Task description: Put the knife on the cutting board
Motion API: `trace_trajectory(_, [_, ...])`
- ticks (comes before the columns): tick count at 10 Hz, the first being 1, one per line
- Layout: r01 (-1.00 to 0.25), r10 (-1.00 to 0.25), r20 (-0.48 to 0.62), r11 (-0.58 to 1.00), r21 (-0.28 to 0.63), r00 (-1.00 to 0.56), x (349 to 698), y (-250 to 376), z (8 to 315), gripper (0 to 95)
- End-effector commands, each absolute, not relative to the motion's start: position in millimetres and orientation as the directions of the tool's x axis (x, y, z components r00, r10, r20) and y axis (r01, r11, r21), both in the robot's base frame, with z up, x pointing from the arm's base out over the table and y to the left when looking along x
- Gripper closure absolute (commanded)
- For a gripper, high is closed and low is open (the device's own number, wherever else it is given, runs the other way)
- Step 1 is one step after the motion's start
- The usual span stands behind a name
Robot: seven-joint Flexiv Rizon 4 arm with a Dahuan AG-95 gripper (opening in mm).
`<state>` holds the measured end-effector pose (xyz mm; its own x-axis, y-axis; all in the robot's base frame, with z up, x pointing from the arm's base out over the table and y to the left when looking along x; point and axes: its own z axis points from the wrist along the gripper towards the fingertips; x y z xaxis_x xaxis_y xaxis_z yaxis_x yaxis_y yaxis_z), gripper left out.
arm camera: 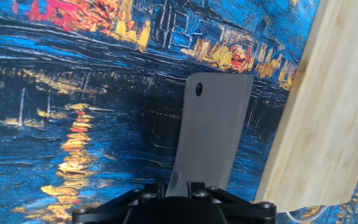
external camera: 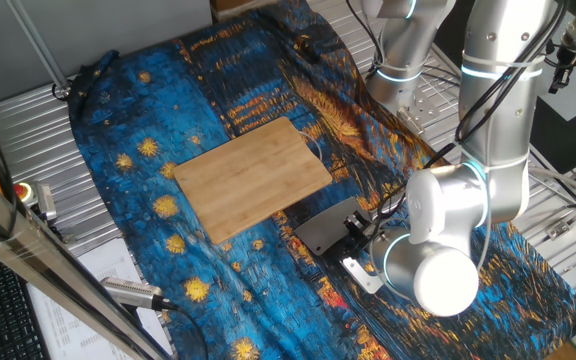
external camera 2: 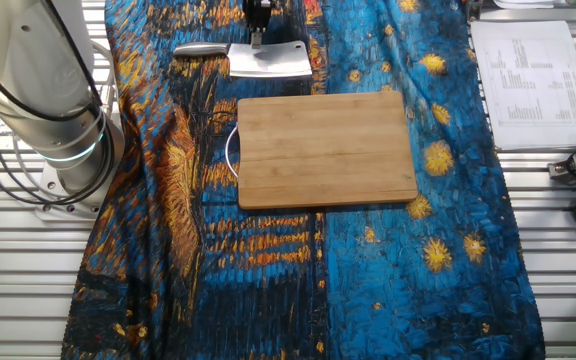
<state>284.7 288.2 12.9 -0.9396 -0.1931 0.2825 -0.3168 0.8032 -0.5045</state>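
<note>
- The knife lies flat on the blue and orange painted cloth, just beside one long edge of the cutting board and not on it.
- In the hand view the grey blade points away from the camera, with a small dark hole near its far corner, and the board's edge runs along its right side with a narrow strip of cloth between them.
- The gripper is down at the knife, over the blade's back edge, a little way from the shiny handle. In the hand view the near end of the blade goes in between the black parts of the gripper, so the fingers appear nearly closed over the knife, narrow.
- In one fixed view the silver arm hides most of the gripper; the dark blade shows next to the board.
- The board lies flat in the middle of the cloth and nothing is on it.
- A printed paper sheet lies on the metal table beside the cloth.
- A silver and black cylindrical tool with a cable lies near the edge of the cloth, well apart from the board.
</note>
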Motion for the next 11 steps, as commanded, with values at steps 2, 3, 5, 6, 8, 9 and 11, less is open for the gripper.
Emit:
trace_trajectory(2, [-0.328, -0.198, 0.293, 0.797, -0.507, -0.935, 284.5, 287.8, 13.3, 76.0])
trace_trajectory(3, [-0.329, -0.199, 0.294, 0.796, -0.507, -0.935, 284.3, 286.8, 13.8, 76.0])
trace_trajectory(5, [-0.335, -0.202, 0.299, 0.794, -0.507, -0.933, 283.6, 283.7, 15.3, 76.0])
trace_trajectory(6, [-0.340, -0.206, 0.302, 0.793, -0.506, -0.931, 283.2, 281.7, 16.4, 76.0])
trace_trajectory(8, [-0.344, -0.209, 0.306, 0.793, -0.503, -0.929, 282.5, 278.9, 17.8, 76.0])
trace_trajectory(9, [-0.339, -0.207, 0.302, 0.796, -0.501, -0.931, 282.5, 279.0, 17.8, 76.0])
trace_trajectory(11, [-0.323, -0.193, 0.293, 0.802, -0.503, -0.936, 282.2, 281.4, 16.4, 76.0])
